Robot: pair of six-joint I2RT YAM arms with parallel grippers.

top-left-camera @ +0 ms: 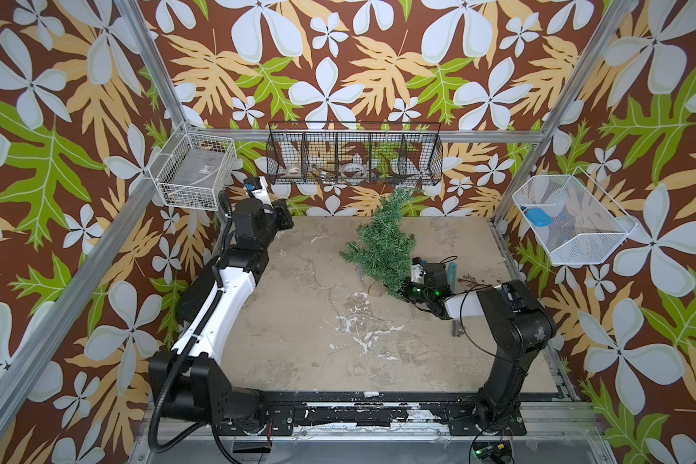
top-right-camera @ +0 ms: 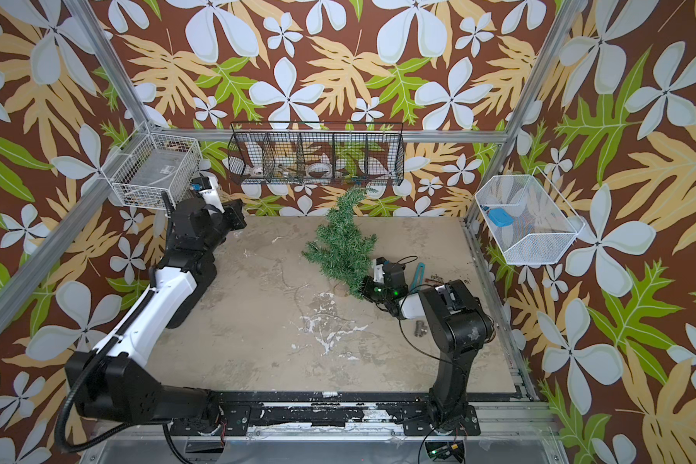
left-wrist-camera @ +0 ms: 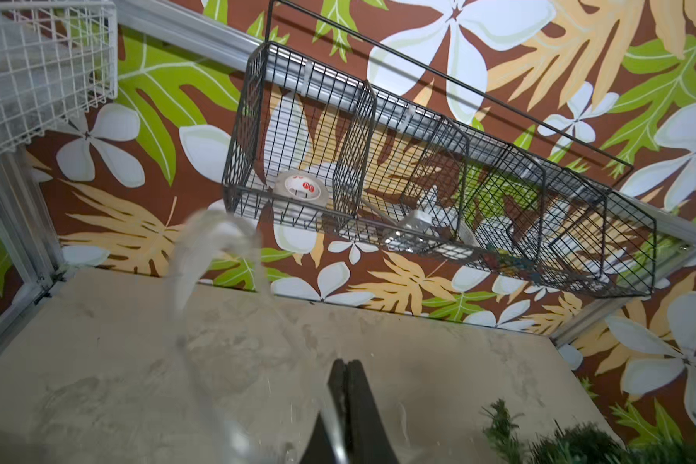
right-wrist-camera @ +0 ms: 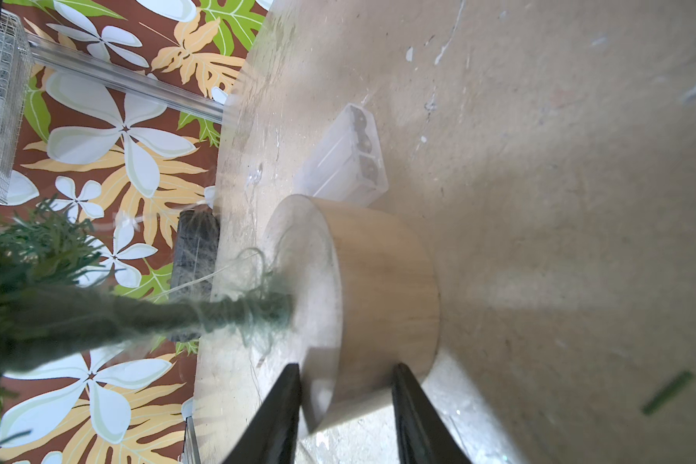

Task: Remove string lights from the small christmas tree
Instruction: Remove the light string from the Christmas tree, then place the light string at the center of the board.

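Right gripper [right-wrist-camera: 346, 367] clamps small christmas tree [right-wrist-camera: 378, 281] by its base; left gripper [left-wrist-camera: 346, 365] closed

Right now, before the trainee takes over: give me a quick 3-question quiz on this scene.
1. True or false: the left pincer grips the tree.
2. The right pincer straddles which part of the tree? A) its top, B) its base, C) a branch.
3. What lies on the table beside the base?

Key:
1. False. It is shut and away from the tree.
2. B.
3. A clear box.
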